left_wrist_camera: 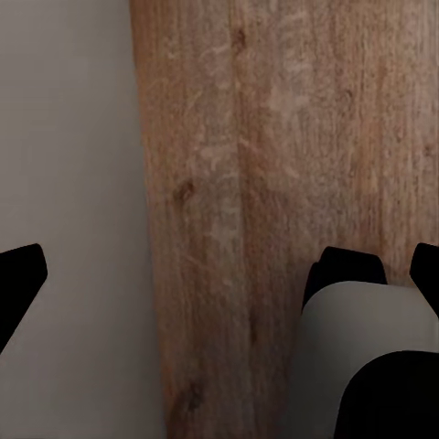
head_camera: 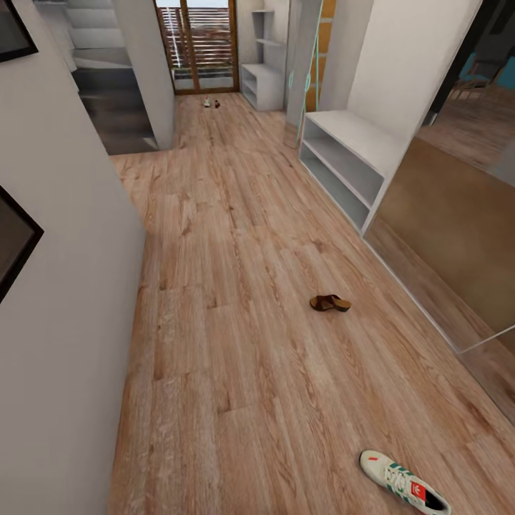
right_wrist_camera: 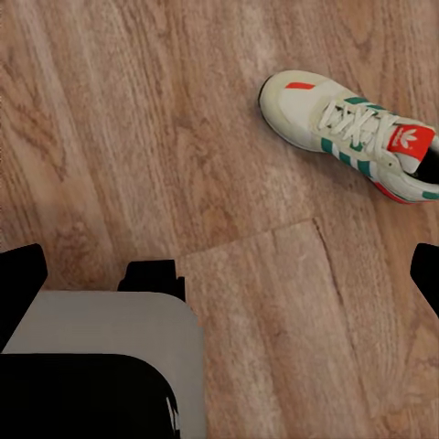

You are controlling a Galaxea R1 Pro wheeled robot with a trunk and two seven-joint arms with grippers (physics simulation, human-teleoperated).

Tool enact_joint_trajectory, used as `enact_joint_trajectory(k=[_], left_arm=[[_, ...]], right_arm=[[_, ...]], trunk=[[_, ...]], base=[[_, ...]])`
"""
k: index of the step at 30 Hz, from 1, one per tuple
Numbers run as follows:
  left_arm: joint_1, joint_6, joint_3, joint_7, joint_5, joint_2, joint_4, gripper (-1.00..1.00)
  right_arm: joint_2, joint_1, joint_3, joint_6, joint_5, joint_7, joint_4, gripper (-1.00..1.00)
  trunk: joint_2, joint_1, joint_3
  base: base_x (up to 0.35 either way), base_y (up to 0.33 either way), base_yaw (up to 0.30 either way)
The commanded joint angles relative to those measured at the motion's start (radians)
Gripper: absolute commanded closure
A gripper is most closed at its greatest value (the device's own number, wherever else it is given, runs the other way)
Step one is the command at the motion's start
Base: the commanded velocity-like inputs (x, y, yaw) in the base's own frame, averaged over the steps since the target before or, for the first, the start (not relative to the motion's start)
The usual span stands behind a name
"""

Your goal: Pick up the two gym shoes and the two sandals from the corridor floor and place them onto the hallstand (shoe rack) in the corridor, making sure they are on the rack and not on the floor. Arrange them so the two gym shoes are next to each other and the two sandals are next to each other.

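From where I stand, nothing is on the rack yet, so the job looks barely begun. One gym shoe [head_camera: 404,483] lies on the corridor floor [head_camera: 236,343] close by on the robot's right; the right wrist camera looks down on it [right_wrist_camera: 352,135], upright on its sole, laces up. The right gripper [right_wrist_camera: 229,274] hangs above bare planks beside the shoe, fingers spread wide and empty. To take it well, I'd bring the base a little nearer, centre the jaws across the shoe's narrow middle, and come straight down so the sole isn't nudged away.

The left gripper [left_wrist_camera: 229,274] is likewise spread and empty, over floor next to the grey wall [left_wrist_camera: 64,183].

A sandal [head_camera: 330,303] lies farther ahead, mid-corridor. The hallstand [head_camera: 350,154] stands against the right wall beyond it, shelves bare. Two small things [head_camera: 212,103] sit far off near the slatted door [head_camera: 204,43], probably the other shoe and sandal, too small to be sure.
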Motion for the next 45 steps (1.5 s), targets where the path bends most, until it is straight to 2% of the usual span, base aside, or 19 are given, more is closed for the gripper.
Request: enact_joint_trajectory(k=[1, 7, 18, 45], left_arm=[[0.000, -0.003, 0.000, -0.001, 0.007, 0.000, 0.001, -1.00], [0.000, -0.003, 0.001, -0.002, 0.007, 0.000, 0.001, -1.00], [0.000, -0.003, 0.003, -0.002, 0.007, 0.000, 0.001, -1.00], [-0.014, 0.010, -0.001, -0.002, 0.003, 0.001, -0.011, -1.00]], right_arm=[[0.000, 0.000, 0.002, -0.003, -0.008, 0.000, 0.001, -1.00], [0.000, 0.000, 0.002, -0.003, -0.008, 0.000, 0.000, -1.00], [0.000, 0.000, 0.003, -0.005, -0.008, -0.001, -0.001, -1.00], [0.001, -0.001, 0.002, -0.004, -0.008, -0.002, -0.004, -1.00]], trunk=[[0.000, 0.000, -0.001], [0.000, 0.000, -0.001], [-0.077, 0.042, -0.032], [-0.266, 0.146, -0.087]], base=[[0.002, 0.000, 0.000], [0.000, 0.000, 0.000], [0.000, 0.000, 0.048], [0.000, 0.000, 0.179]])
